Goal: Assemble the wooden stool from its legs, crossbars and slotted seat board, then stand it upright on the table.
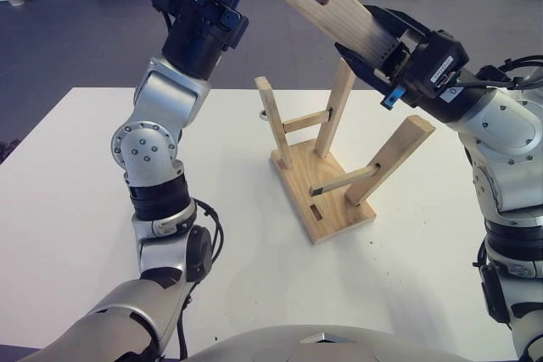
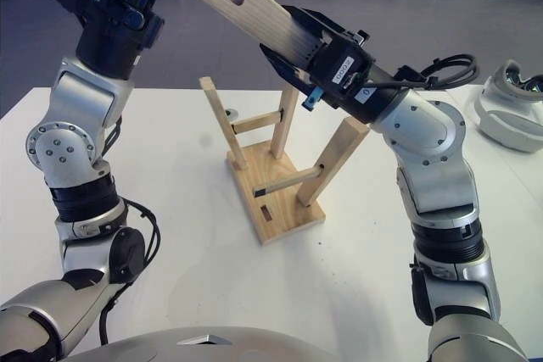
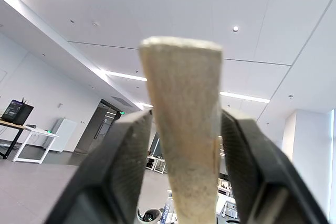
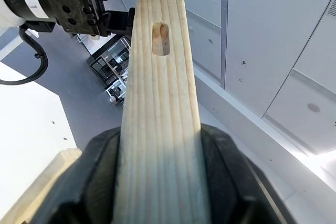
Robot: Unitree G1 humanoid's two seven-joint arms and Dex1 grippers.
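Two end effectors: the left end effector [image 3: 182,156] and the right end effector [image 4: 160,182] are each clamped on the slotted board [image 1: 327,2], one at either end, with the fingers pressed against its opposite sides.
Held board: it is carried in the air at a slant, above and behind the part-built stool, and touches neither the stool nor the bench [image 1: 68,209].
Part-built stool: a second board [image 1: 327,209] lies flat on the bench; three legs [image 1: 337,108] are seen rising from it at a tilt, joined by two crossbars [image 1: 305,121].
Stiffness: the held board is judged rigid; no sag is seen between the two holds.
Weight: it is judged light to moderate, so it is easily borne from both ends.
Surface: the smooth wood may slide between the pads if it is twisted.
Hold: the ends are best kept, so that the slot is left free.
Fragility: the tilted legs look loosely seated, so gentle pressing is advised.
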